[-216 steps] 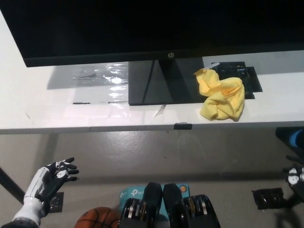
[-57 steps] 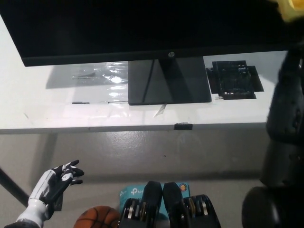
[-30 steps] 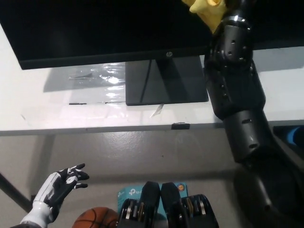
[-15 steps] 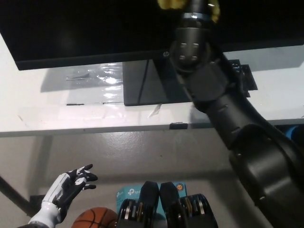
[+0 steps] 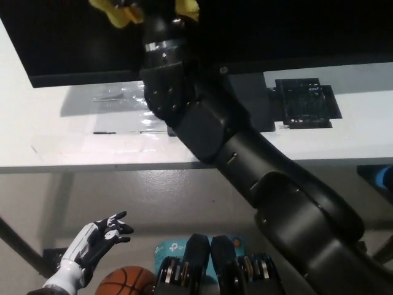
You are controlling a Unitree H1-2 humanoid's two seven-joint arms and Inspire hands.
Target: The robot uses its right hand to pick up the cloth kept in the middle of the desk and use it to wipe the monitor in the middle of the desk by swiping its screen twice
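Your black right arm (image 5: 245, 160) runs as a long diagonal from the lower right of the frame up to the top centre-left, crossing the edge of the white desk (image 5: 55, 138) and covering the monitor's stand. The right hand (image 5: 153, 12) sits at the very top edge, mostly cut off by the frame, pressed against the wide black flat-screen monitor (image 5: 276, 31). It is closed on the crumpled yellow cloth (image 5: 113, 11), which shows as 2 yellow tufts, one on each side of the wrist, at the top of the frame over the screen's left-of-centre area.

Your white left hand (image 5: 98, 236) rests at the lower left, below the desk edge and over the grey floor, holding nothing, with fingers spread apart. An orange basketball (image 5: 126, 283) lies just below it at the bottom edge.

Change since 0.5 s ago: the cloth and the right hand have moved leftward along the top of the screen, from roughly top centre to top centre-left. The forearm has swung with them and now leans further left. 1.0 s ago the cloth was further right still, at the top right of centre. 7.2 s ago it lay on the desk at the right of the stand, partly over the black square tray (image 5: 306, 101), which is now bare. The left hand has drifted slightly rightward in the lower left.
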